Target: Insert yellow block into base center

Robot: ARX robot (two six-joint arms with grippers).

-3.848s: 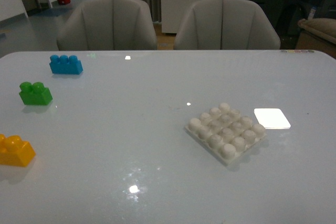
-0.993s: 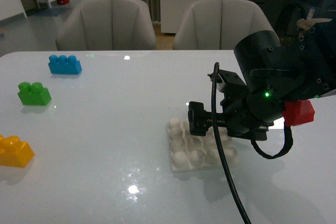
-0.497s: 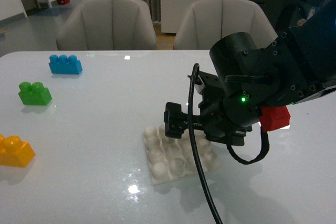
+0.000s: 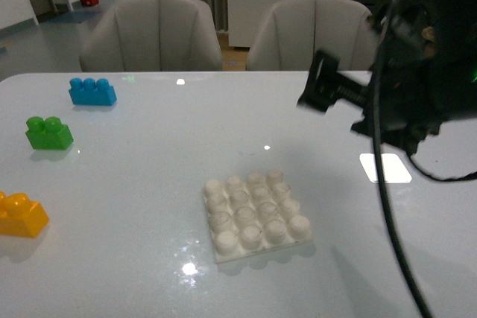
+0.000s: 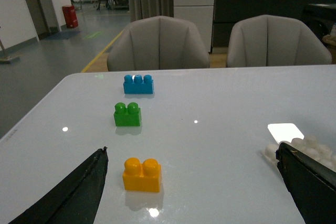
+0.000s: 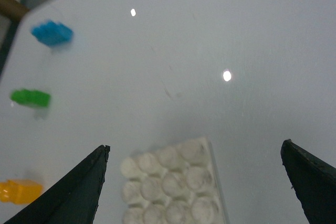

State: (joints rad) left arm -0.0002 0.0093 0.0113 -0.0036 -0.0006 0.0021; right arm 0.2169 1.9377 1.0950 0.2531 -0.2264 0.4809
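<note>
The yellow block [image 4: 21, 215] lies alone at the table's left front edge. In the left wrist view the yellow block [image 5: 142, 174] sits between the wide-spread fingers of my open left gripper [image 5: 192, 150], nearer one of them. The white studded base [image 4: 256, 214] lies flat near the table's middle. My right arm [image 4: 417, 72] hangs raised at the right, clear of it. The right wrist view looks down on the base [image 6: 173, 184], which shows between the fingers of my open, empty right gripper [image 6: 194, 148]. A corner of the base [image 5: 307, 145] shows by the left gripper's far finger.
A green brick [image 4: 49, 132] and a blue brick [image 4: 92, 91] sit on the table's left side behind the yellow block. A flat bright white rectangle [image 4: 385, 167] lies right of the base. Two grey chairs [image 4: 153, 33] stand behind the table.
The base has slid left to the table's middle and turned square. My right arm, low over it half a second ago, has risen up and to the right.
</note>
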